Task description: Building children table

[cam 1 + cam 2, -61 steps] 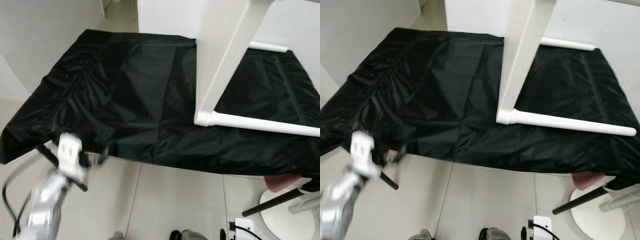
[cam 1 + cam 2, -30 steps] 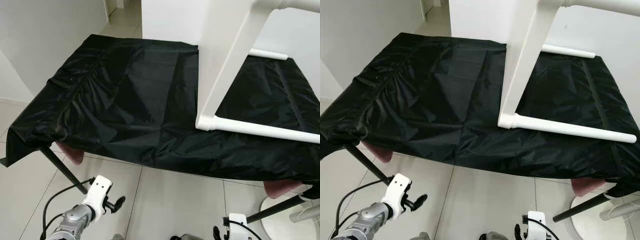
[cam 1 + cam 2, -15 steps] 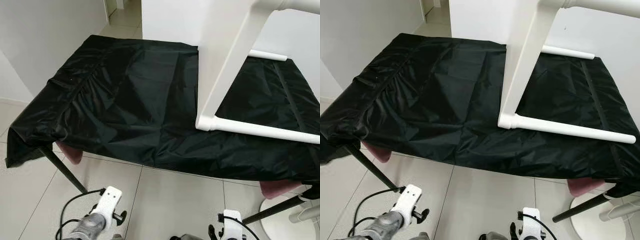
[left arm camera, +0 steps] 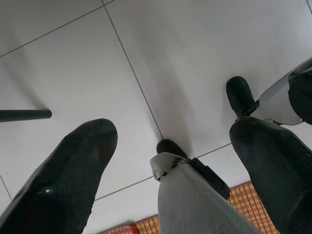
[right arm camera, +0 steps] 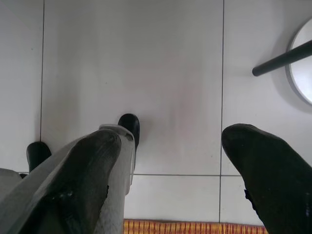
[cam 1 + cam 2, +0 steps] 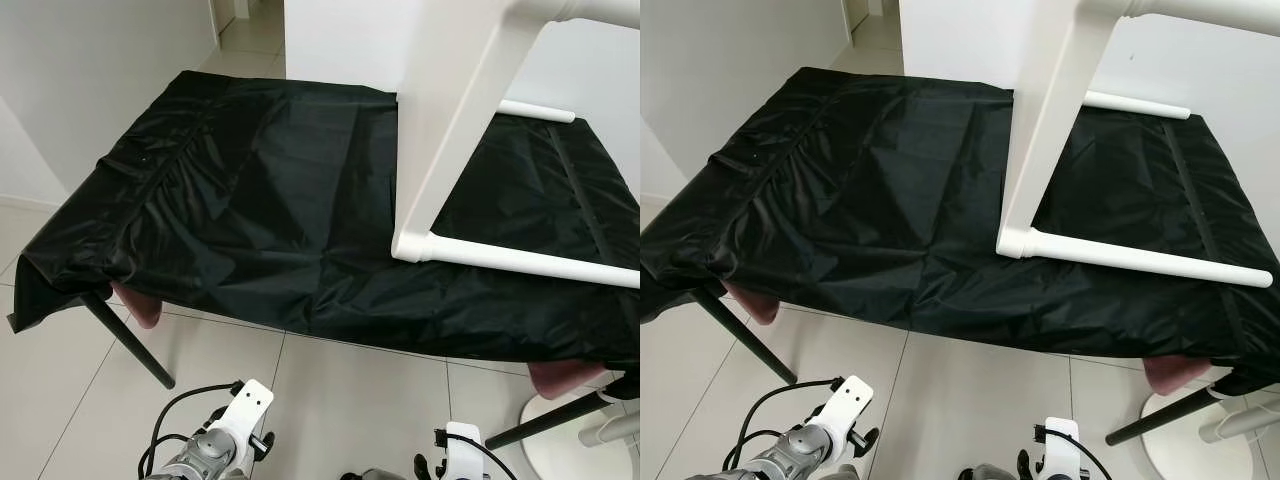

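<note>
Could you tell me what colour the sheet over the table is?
Black sheet, clearest in the right eye view.

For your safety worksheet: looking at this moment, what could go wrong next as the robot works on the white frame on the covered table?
1. The white frame stands tilted on the black cover, which is loose and wrinkled; it might slide or tip.
2. Both the left gripper and right gripper hang open by the floor, unable to steady it.

Head down, wrists floorward (shared tiles (image 4: pixel 195 58))
</note>
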You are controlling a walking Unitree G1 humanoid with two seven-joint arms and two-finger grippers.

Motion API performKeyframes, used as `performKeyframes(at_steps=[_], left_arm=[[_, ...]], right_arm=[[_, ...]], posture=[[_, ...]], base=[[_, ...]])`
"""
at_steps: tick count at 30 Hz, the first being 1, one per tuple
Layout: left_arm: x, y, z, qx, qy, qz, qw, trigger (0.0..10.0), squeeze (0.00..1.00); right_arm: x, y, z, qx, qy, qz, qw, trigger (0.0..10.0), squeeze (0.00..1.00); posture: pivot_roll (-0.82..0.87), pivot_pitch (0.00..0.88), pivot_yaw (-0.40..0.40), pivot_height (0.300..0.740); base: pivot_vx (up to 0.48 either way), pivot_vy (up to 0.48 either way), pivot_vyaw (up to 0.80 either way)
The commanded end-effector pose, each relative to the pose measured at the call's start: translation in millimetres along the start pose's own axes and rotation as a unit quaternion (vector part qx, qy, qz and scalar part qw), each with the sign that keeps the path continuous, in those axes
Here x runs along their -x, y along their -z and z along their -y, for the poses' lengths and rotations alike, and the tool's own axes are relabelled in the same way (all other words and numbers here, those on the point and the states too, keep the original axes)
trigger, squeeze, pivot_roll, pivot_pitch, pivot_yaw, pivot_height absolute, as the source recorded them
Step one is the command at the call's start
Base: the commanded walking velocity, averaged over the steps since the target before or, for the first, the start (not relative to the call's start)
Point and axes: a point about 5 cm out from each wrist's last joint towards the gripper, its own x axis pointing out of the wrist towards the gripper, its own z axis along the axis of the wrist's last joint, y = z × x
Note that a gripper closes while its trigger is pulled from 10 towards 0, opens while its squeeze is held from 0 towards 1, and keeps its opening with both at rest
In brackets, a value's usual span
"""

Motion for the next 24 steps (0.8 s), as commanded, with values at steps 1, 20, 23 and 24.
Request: performKeyframes(at_steps=[1,20,23,24], left_arm=[[0.7,5.3,-0.6,-0.012,-0.011,-0.015,1.0,10.0,0.0],[-0.2,7.0,5.8,-0.089,0.007,-0.032,0.995,10.0,0.0],[-0.4,7.4,7.2,-0.1,0.01,-0.036,0.994,10.0,0.0],[-0.4,7.4,7.2,-0.1,0.01,-0.036,0.994,10.0,0.0]], right_arm=[[2.5,9.3,-4.4,-0.011,-0.002,-0.019,1.0,10.0,0.0],[2.6,10.7,-24.0,-0.007,-0.017,-0.022,1.0,10.0,0.0],[2.9,12.2,-21.1,0.008,-0.016,-0.026,0.999,10.0,0.0],[2.9,12.2,-21.1,0.008,-0.016,-0.026,0.999,10.0,0.0]], posture=[[0.03,0.0,-0.009,0.74],[-0.03,0.0,0.043,0.74],[-0.02,0.0,0.029,0.74],[-0.02,0.0,0.029,0.74]], base=[[0.0,0.0,0.0],[0.0,0.0,0.0],[0.0,0.0,0.0],[0.0,0.0,0.0]])
